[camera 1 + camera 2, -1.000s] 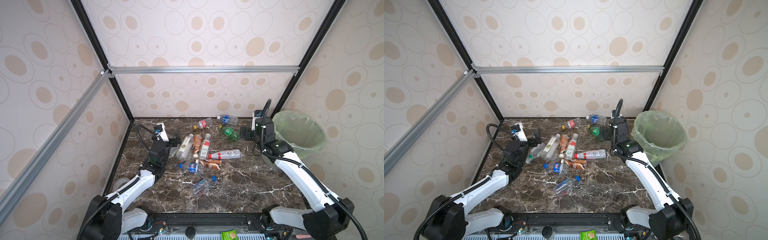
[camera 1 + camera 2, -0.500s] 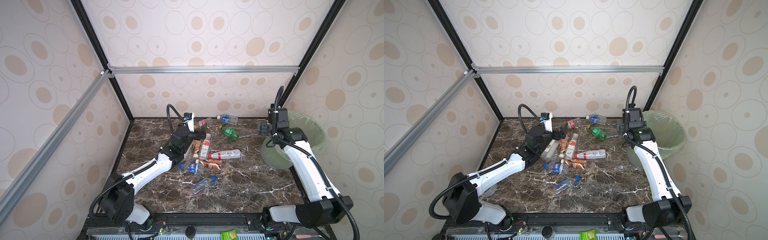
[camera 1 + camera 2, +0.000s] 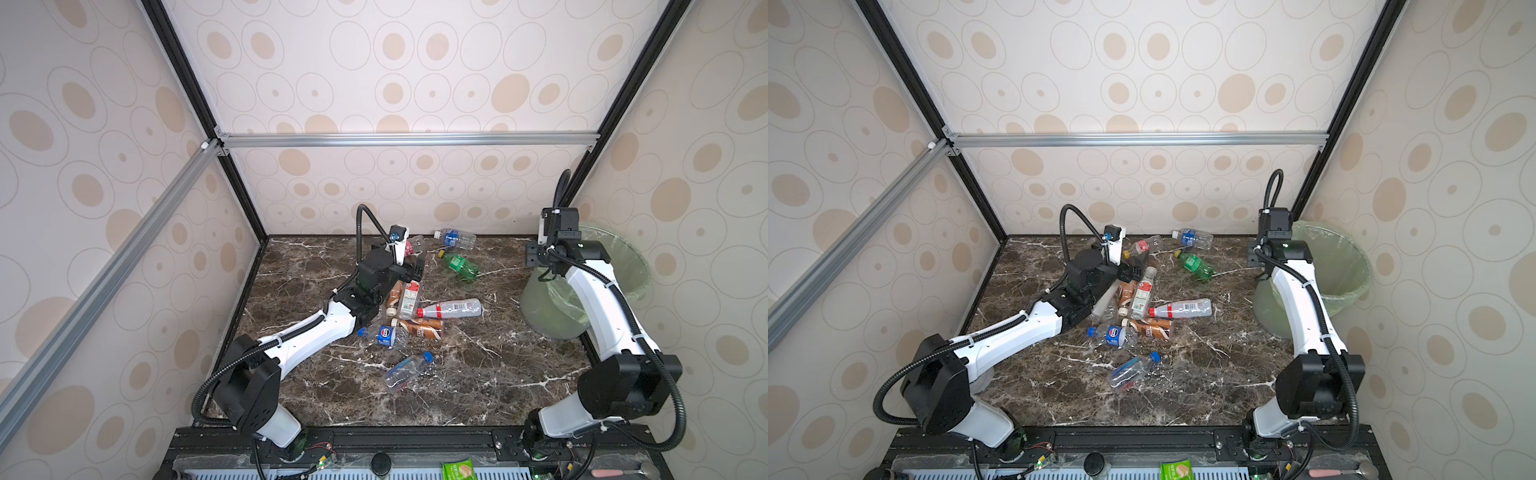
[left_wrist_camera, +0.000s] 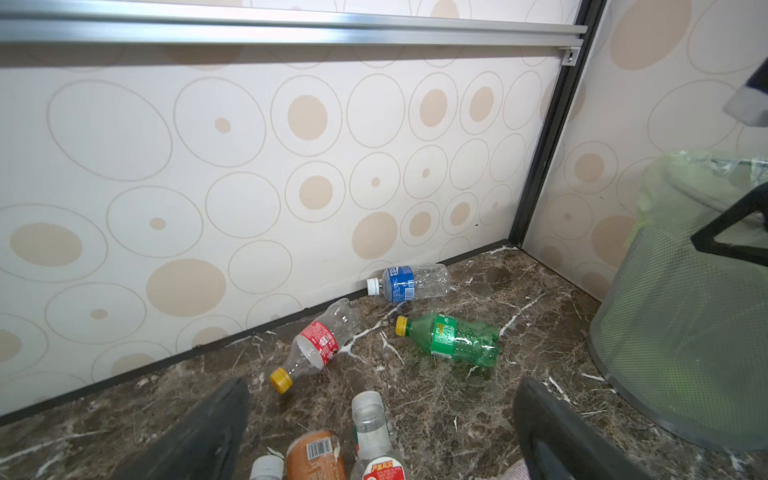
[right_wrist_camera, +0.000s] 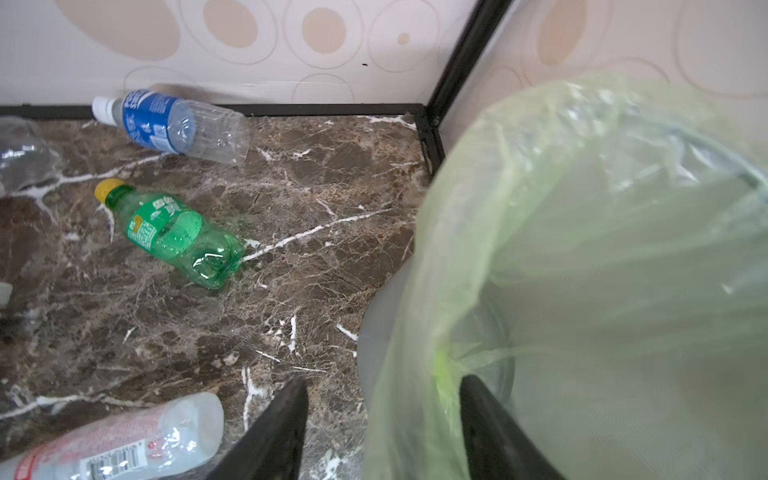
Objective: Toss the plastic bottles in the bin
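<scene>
overall: roughly ten plastic bottles [image 3: 409, 297] lie in sight on the marble table [image 3: 478, 374], none in a gripper.
left gripper [image 4: 382, 390]: spread wide and empty, high over the far end of the pile. in the left wrist view a white-capped bottle [image 4: 374, 436] and a brown-wrapped bottle [image 4: 316, 453] lie side by side under the gap.
right gripper [image 5: 384, 382]: jaws partly apart, astride the bin's bag-covered rim. one finger [image 5: 270, 436] is outside the wall. cannot tell whether the rim is pinched.
bin [image 3: 544, 307]: far right of the table, by the right wall. translucent, pale green bag [image 5: 540, 208] folded over the rim. it stands upright. contents cannot be made out.
back row: blue-label bottle [image 3: 455, 239] lies against the back wall [image 4: 291, 187]. red-label bottle [image 4: 318, 345] with a yellow cap lies near it.
green bottle [image 3: 459, 266]: on its side just in front of the blue-label one, between the pile and the bin, touching neither.
pile, near side: red-capped clear bottle [image 3: 451, 309], second brown-wrapped bottle [image 3: 422, 328], blue-capped bottle [image 3: 384, 334].
front: crushed clear bottle [image 3: 405, 370] with a blue cap, alone, apart from the pile.
</scene>
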